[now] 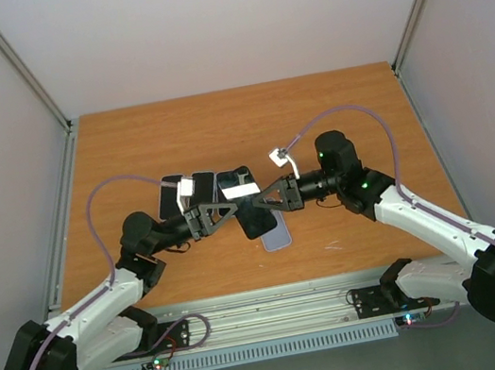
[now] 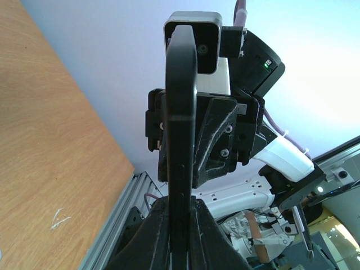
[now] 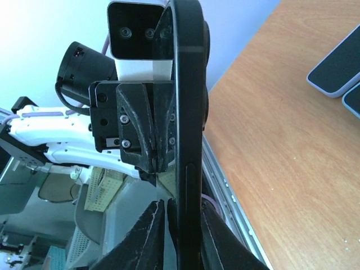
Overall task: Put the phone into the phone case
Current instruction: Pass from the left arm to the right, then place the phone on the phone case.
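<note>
Desk (image 1: 126, 149) beneath; mid-air handover. Left tool (image 2: 180, 205) clamped phone (image 2: 180, 112); right tool (image 3: 184, 208) straddled it, grip unclear. Next: align over case (image 1: 279, 237).

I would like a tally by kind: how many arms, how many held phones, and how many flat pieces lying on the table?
Arms: 2
Held phone: 1
Flat pieces on table: 3
Total: 6
</note>
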Available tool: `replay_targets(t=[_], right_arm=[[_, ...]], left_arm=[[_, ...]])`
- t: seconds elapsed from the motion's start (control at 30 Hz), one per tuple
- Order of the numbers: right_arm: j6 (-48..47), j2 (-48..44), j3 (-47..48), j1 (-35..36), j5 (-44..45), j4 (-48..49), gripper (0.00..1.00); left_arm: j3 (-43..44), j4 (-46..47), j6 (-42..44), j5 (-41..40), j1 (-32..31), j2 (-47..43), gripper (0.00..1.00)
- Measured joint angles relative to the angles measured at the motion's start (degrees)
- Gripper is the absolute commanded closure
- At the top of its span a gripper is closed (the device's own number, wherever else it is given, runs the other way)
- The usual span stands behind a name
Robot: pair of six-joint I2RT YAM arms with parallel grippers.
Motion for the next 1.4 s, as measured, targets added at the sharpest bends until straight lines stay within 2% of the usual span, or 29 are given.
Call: replay_targets(t=[0.13, 0.23, 0.37, 0.5, 0.67, 0.87, 1.0, 1.17, 1.4], right_arm=[[0.98, 0.5, -0.22, -0.31, -1.2, 1.29, 0.98], [1.62, 0.52, -0.59, -0.7, -2.23, 2.1, 0.99], [1.77, 0.55, -1.53, -1.18, -2.78, 2.91, 0.99], [1.55, 0.55, -2.45, -2.67, -1.99, 1.51, 0.99], [-0.81, 0.33, -2.75, -4.59, 0.81, -3.98, 0.99], [-4.98, 0.37, -2.78, -5.18, 5.79, -11.19, 0.99], [-6.64, 1.97, -2.84, -5.18, 9.07, -13.57, 0.99], [-7.15, 5.99, -3.85, -5.2, 12.98, -14.36, 0.99], [-6.91, 11.93, -4.39, -5.22, 17.57, -14.32, 0.99]], left_arm=[[-0.15, 1.88, -0.11, 0.15, 0.02, 1.4, 0.98], [-0.59, 3.32, -0.24, 0.2, -0.02, 2.08, 0.92], [-1.11, 3.15, -0.09, -0.35, -0.11, 2.21, 0.72], [-1.18, 0.59, 1.36, -2.19, -0.31, 2.14, 0.56], [-1.07, -9.6, 4.7, -5.88, -0.31, 0.26, 0.45], [1.38, -27.43, 9.9, -12.68, -1.18, -2.38, 0.37], [3.32, -35.95, 12.28, -17.33, -2.75, -2.47, 0.32], [4.76, -41.38, 13.49, -21.62, -5.33, 0.5, 0.28], [6.75, -43.21, 13.33, -24.61, -7.8, 8.5, 0.27]])
